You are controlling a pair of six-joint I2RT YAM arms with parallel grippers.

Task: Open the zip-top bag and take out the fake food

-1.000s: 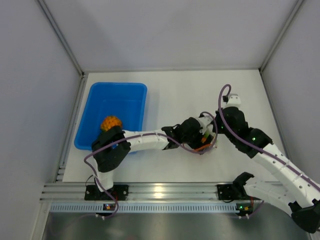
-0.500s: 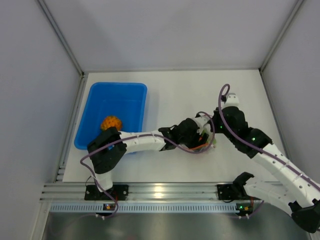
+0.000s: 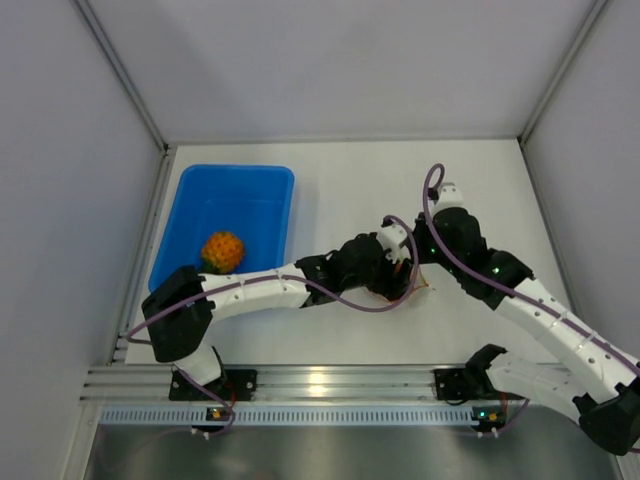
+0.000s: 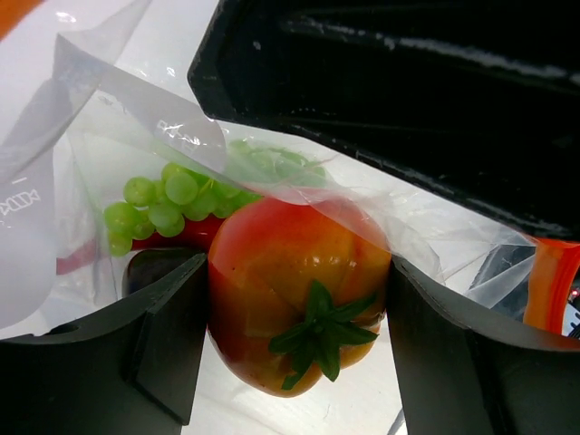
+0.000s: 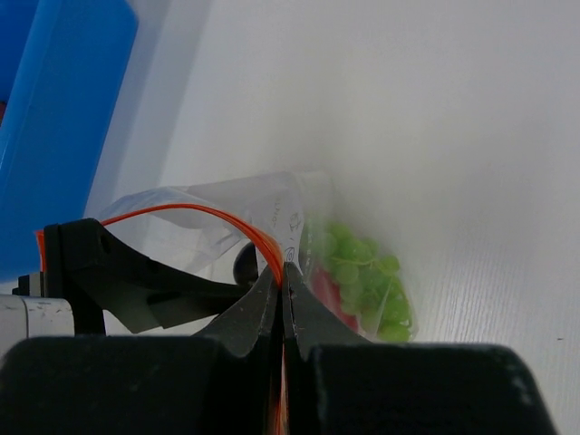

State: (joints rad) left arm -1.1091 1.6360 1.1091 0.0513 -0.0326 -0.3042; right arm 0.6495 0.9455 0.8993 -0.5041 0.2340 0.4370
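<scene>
Removal is the step in hand. Our right gripper [image 5: 283, 276] pinches the zip edge of the bag [image 5: 199, 217], which lies to the right of the tray [image 3: 236, 170]. At the bag mouth, our left gripper [image 4: 294, 304] clasps a tomato [image 4: 290, 258]; grapes [image 4: 154, 204] lie behind it. Next, we judge, we must draw the tomato out leftward and carry it to the tray, without dragging the bag along.

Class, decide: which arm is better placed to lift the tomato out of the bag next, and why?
Left: the left gripper clamps the tomato from both sides inside the zip-top bag, while the right gripper is shut on the bag's orange zip edge.
</scene>
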